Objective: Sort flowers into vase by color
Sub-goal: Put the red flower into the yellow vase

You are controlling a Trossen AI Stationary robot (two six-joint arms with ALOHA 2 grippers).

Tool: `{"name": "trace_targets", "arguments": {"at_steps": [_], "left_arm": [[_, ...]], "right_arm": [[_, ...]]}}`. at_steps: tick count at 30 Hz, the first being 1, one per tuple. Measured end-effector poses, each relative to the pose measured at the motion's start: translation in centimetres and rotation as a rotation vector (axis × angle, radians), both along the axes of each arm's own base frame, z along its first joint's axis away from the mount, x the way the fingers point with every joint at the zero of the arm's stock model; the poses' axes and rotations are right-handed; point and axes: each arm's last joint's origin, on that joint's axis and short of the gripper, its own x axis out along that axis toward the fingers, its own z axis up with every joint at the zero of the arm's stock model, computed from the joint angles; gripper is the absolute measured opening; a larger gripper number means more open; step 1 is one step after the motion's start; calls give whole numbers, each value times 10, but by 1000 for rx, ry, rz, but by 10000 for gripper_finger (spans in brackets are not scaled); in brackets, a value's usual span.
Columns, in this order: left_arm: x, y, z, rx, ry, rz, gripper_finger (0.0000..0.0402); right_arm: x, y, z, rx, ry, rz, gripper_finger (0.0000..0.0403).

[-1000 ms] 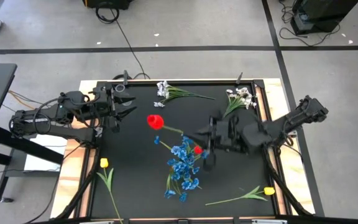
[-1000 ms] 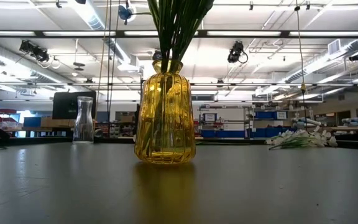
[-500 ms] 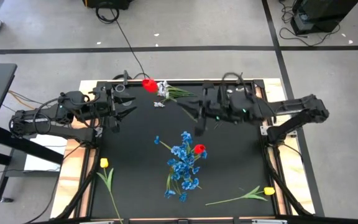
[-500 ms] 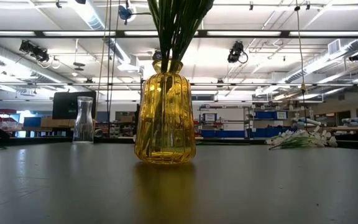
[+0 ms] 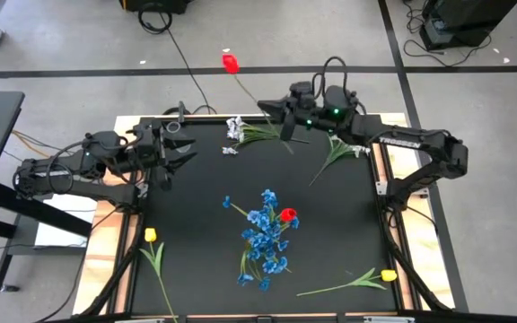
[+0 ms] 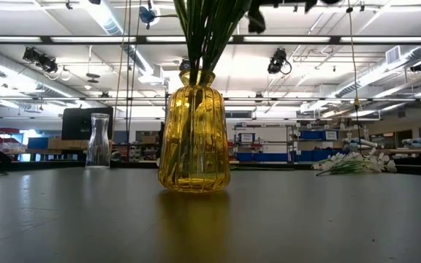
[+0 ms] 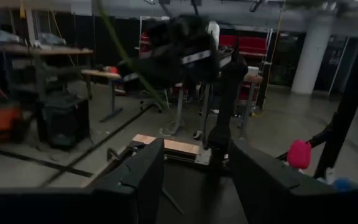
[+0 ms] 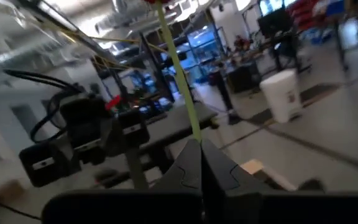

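One red tulip [image 5: 231, 63] is up in the air, past the far edge of the table [image 5: 330, 224], with its green stem pinched in the right gripper [image 5: 267, 108], whose fingers are shut tight on it. The yellow vase [image 6: 194, 139] stands in the middle of the table with blue flowers [image 5: 263, 238] and another red tulip [image 5: 287, 215] in it. White flowers [image 5: 236, 128] lie near the far edge of the table. Yellow tulips [image 5: 151, 236] lie near the table's front corners. The left gripper [image 5: 182, 157] waits over the left side of the table, fingers apart, holding nothing.
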Motion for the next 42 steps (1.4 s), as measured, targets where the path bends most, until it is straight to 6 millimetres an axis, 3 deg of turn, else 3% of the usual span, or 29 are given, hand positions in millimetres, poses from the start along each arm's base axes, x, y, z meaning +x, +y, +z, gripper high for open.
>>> {"name": "trace_targets", "arguments": {"at_steps": [7,14,18,24,42], "left_arm": [[6,2,3,-33,-42,59,183],[41,6,-2,-39,-47,113,183],[52,14,-6,-55,-50,211,183],[36,25,6,-108,-168,333,183],[65,47,1,-47,-194,64,183]], "right_arm": [[23,-3,-46,118,-142,84,0],[61,4,-72,120,-195,180,0],[70,10,-75,104,-237,219,0],[70,16,-72,40,-265,276,0],[70,15,-73,33,-256,266,0]]}}
